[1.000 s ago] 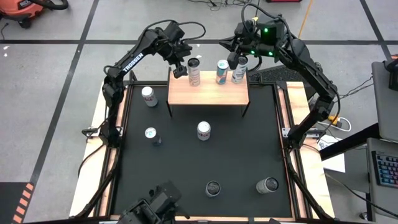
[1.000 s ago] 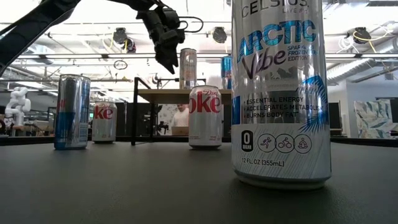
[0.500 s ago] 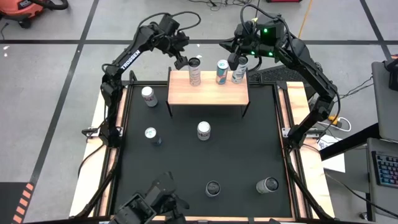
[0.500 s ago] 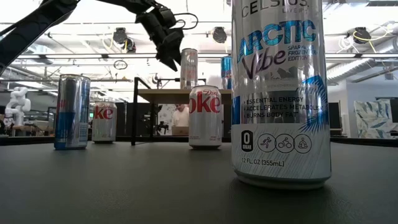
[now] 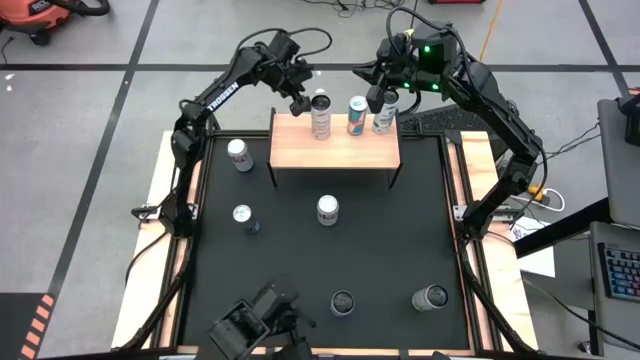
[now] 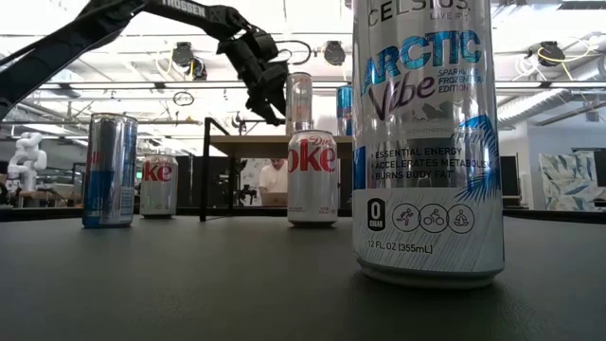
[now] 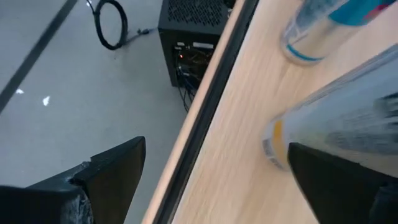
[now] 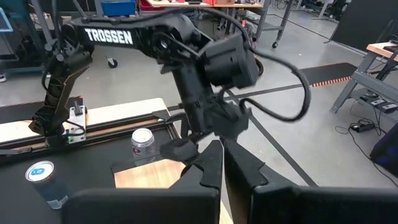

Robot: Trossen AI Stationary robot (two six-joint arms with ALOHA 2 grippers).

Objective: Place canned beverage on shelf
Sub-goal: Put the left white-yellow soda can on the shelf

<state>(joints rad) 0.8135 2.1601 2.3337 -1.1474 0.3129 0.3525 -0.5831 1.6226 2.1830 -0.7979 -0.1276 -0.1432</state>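
The light wooden shelf (image 5: 335, 150) stands at the table's far edge. Three cans stand upright on its top: a silver can (image 5: 321, 115), a blue and red can (image 5: 357, 115) and a white and blue can (image 5: 385, 112). My left gripper (image 5: 303, 100) is open at the silver can's left side, which also shows in the low view (image 6: 299, 102). In the left wrist view (image 7: 217, 149) one finger is at the can and the other is out past the shelf's edge. My right gripper (image 5: 375, 98) is shut and empty, above the two right cans. My left gripper touches the silver can with one finger (image 7: 336, 180), which lies against the can's lower side (image 7: 280, 140); the other finger is free. The fingers come slanting down from the table's left. The can stands upright on the shelf top.
On the black table top stand two Diet Coke cans (image 5: 240, 155) (image 5: 327, 210), a blue and silver can (image 5: 243, 216), a dark-topped can (image 5: 343, 302) and a Celsius can (image 5: 430, 298), which is close in the low view (image 6: 426, 142). There is bare shelf top in front of the cans.
My left gripper has gone toward the table's right edge, against the silver can. The can has slid a little to the right along the shelf top, still upright, closer to the blue and red can.
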